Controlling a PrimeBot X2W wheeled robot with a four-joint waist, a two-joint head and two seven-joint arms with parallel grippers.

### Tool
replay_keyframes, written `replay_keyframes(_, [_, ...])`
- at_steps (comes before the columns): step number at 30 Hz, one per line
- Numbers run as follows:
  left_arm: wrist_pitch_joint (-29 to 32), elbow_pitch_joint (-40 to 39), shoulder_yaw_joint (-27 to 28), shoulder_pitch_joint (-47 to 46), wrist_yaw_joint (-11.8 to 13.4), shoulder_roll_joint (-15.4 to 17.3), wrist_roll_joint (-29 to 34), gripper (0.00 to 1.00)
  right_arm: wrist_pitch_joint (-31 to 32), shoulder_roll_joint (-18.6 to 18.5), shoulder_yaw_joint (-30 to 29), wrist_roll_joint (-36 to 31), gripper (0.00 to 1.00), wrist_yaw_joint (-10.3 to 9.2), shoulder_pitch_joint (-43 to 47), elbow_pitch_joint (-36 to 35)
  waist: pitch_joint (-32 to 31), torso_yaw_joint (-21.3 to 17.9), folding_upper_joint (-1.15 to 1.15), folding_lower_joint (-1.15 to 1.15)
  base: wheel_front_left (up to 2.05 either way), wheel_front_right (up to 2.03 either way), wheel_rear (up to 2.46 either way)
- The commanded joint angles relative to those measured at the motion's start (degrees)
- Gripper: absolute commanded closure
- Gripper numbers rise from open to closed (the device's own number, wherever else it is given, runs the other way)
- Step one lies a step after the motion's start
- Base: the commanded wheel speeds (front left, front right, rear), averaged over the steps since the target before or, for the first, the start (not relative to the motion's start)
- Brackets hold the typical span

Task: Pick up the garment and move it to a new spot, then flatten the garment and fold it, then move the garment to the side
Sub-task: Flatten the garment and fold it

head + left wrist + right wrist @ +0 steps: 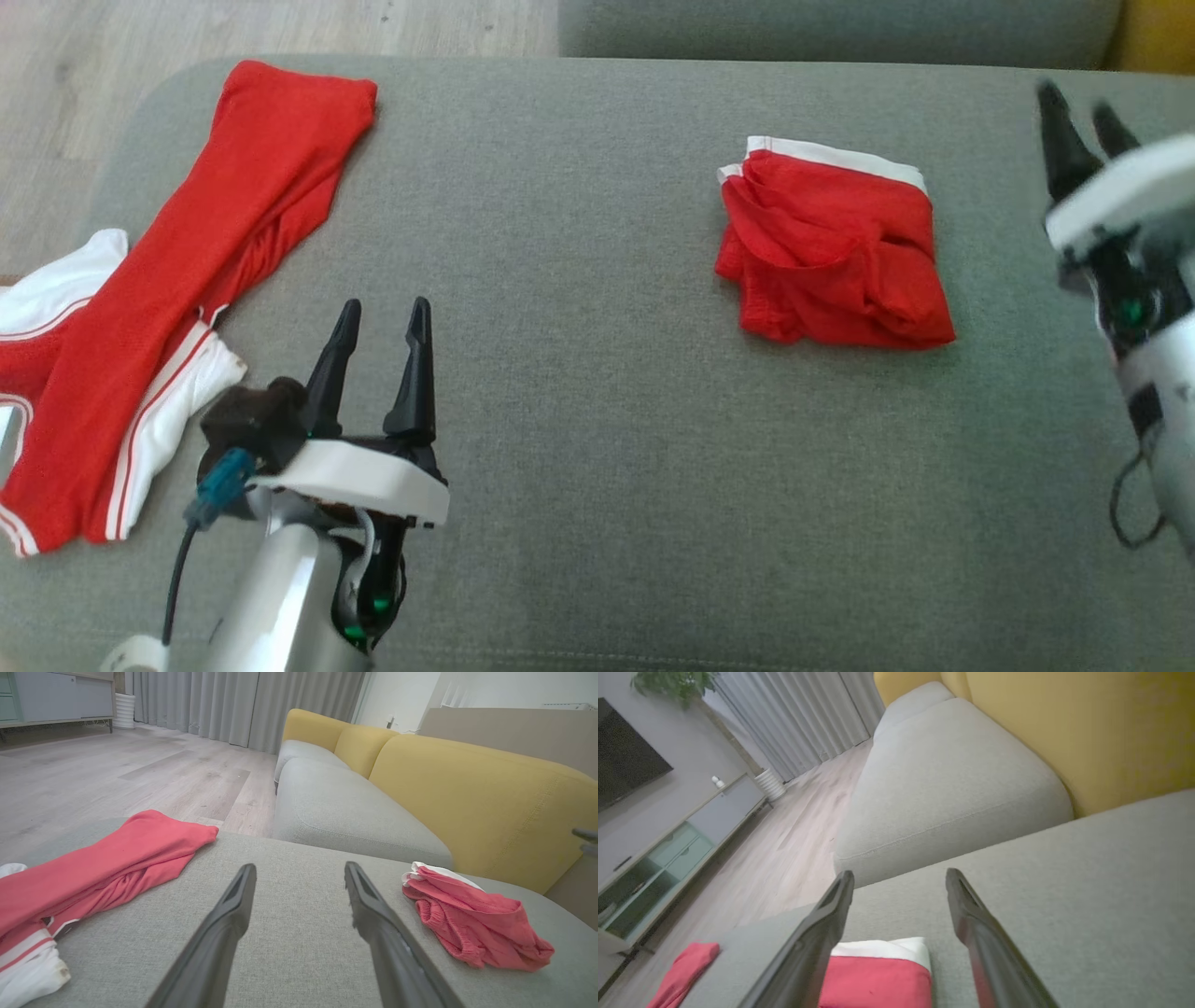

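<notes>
One folded red garment (831,247), one long red garment (233,205), one white garment (61,285), two tools: left tool (386,308), right tool (1076,101)

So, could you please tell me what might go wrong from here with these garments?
The folded red garment looks loosely bunched, so moving it aside may undo the fold. The long red garment overlaps the white-trimmed garment, so lifting one may drag both. Both lie at the left edge of the grey cushion and could slip off.
</notes>
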Motion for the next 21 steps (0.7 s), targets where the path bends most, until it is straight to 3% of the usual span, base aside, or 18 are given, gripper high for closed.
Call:
replay_keyframes(1, [-0.3, -2.2, 2.5, -0.5, -0.2, 0.3, 0.5, 0.0, -0.8, 0.8, -0.4, 1.3, 0.0, -0.04, 0.8, -0.9, 0.0, -0.1, 0.0, 0.0, 0.0, 0.0, 0.0])
replay_keyframes(3, [-0.3, -2.4, 2.4, -0.4, -0.4, 0.1, 0.6, 0.0, -0.1, 1.4, -2.0, 3.6, 0.0, -0.04, 2.1, 0.1, 0.2, 0.0, 0.0, 0.0, 0.0, 0.0, 0.0])
replay_keyframes(4, [-0.3, -2.4, 2.4, -0.4, -0.5, 0.1, 0.7, 0.0, 0.6, 1.9, -2.5, 4.6, 0.16, -0.04, 2.6, 0.5, 0.3, 0.1, 0.0, 0.0, 0.0, 0.0, 0.0])
replay_keyframes(6, [-0.3, -2.2, 2.2, -0.6, -0.7, 0.0, 0.8, 0.0, 2.9, 3.1, -3.5, 7.0, 1.0, -0.04, 3.4, 1.5, 0.7, 0.4, 0.0, 0.0, 0.0, 0.0, 0.0])
replay_keyframes(11, [-0.3, -1.6, 2.0, -1.4, -1.1, -0.2, 1.1, 0.0, 12.2, 6.7, -5.3, 12.4, 1.0, -0.04, 3.7, 5.6, 1.5, 2.2, 0.0, 0.0, 0.0, 0.0, 0.0])
replay_keyframes(16, [-0.3, -0.8, 2.3, -1.6, -1.3, -0.3, 1.2, 0.0, 18.3, 10.2, -4.3, 12.8, 1.0, -0.04, 3.1, 10.4, 2.0, 4.2, 0.0, 0.0, 0.0, 0.0, 0.0])
replay_keyframes(21, [-0.3, -0.5, 2.7, -1.5, -1.3, -0.4, 1.2, 0.0, 20.5, 13.9, -2.8, 13.9, 1.0, -0.04, 4.0, 6.8, 1.9, 5.1, 0.0, 0.0, 0.0, 0.0, 0.0])
